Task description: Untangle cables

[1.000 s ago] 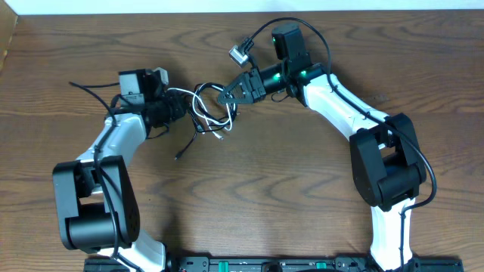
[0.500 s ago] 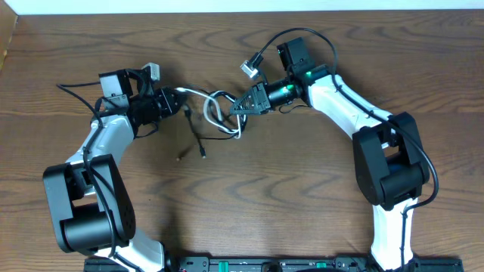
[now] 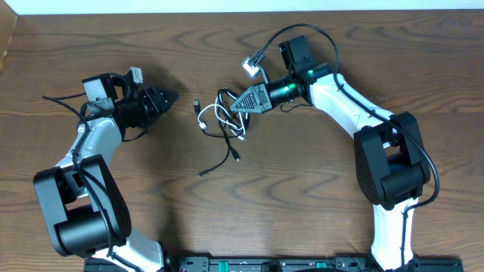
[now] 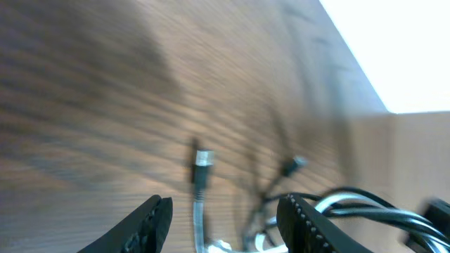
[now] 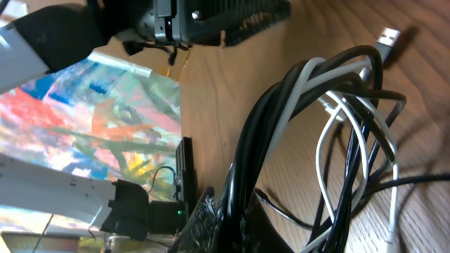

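The cables [image 3: 224, 121], thin black and white cords looped together, lie just left of the table's centre, with one black end trailing toward the front. My right gripper [image 3: 236, 106] is shut on the black strands of the bundle [image 5: 330, 105]; its jaws pinch them low in the right wrist view [image 5: 235, 221]. A metal plug end [image 5: 387, 34] rests on the wood. My left gripper [image 3: 168, 97] stands open to the left of the tangle, touching nothing. Between its fingers [image 4: 225, 225] I see a white cord with a small plug [image 4: 202, 165] lying ahead on the table.
The right arm's own black wire ends in a silvery connector [image 3: 253, 63] behind the tangle. The left arm's wire [image 3: 60, 101] trails off to the left. The table's far edge [image 3: 227, 13] runs along the back, against a white wall.
My left gripper has opened, let go of the cables and pulled back to the left. The tangle has stayed with the right gripper, and its loose ends have dropped onto the table.
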Controlling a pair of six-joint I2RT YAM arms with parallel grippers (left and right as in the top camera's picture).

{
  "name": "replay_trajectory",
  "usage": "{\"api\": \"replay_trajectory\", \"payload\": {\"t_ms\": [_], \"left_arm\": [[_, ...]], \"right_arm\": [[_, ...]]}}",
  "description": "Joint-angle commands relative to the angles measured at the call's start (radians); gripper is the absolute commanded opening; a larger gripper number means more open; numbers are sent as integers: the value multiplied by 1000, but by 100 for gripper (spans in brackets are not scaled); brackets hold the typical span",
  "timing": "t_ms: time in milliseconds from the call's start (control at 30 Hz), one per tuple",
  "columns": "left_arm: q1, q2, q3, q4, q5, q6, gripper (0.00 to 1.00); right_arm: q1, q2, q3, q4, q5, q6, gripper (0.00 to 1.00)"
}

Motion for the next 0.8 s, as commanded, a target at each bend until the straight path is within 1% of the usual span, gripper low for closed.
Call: {"api": "replay_trajectory", "payload": {"t_ms": [0,67,133,167,200,233,300,333,467,500,567,700,767], "left_arm": [[-34,-27,3,-3,149,-9,52],[-64,-25,3,-3,138,-9,52],[-95,-25,3,-2,131,-9,52],[-109,-25,3,-2,127,-9,51],[-120,-25,3,-1,126,-9,40],[-130,-25,3,2,126,-9,26],[-141,-25,3,2,127,-9,13],[-141,-25,3,2,127,-9,8],[-132,-25,3,4,177,-9,8],[-126,-25,3,14,225,-8,8],[-120,-25,3,30,274,-8,8],[-106,-25,3,31,280,-8,8],[-91,-25,3,30,280,-8,14]], "right_arm": [[-1,-25,27,38,-122,-63,1],[0,-25,27,93,-197,-62,1],[1,-25,27,156,-241,-22,1],[1,-25,27,188,-241,13,1],[0,-25,27,224,-241,51,1],[-1,-25,27,253,-240,81,1],[-3,-25,27,303,-240,132,1],[-4,-25,27,323,-238,149,1],[-4,-25,27,336,-206,155,1],[-4,-25,27,335,-191,155,1],[-4,-25,27,337,-188,155,1],[-4,-25,27,339,-188,155,1],[-4,-25,27,339,-188,155,1]]}}
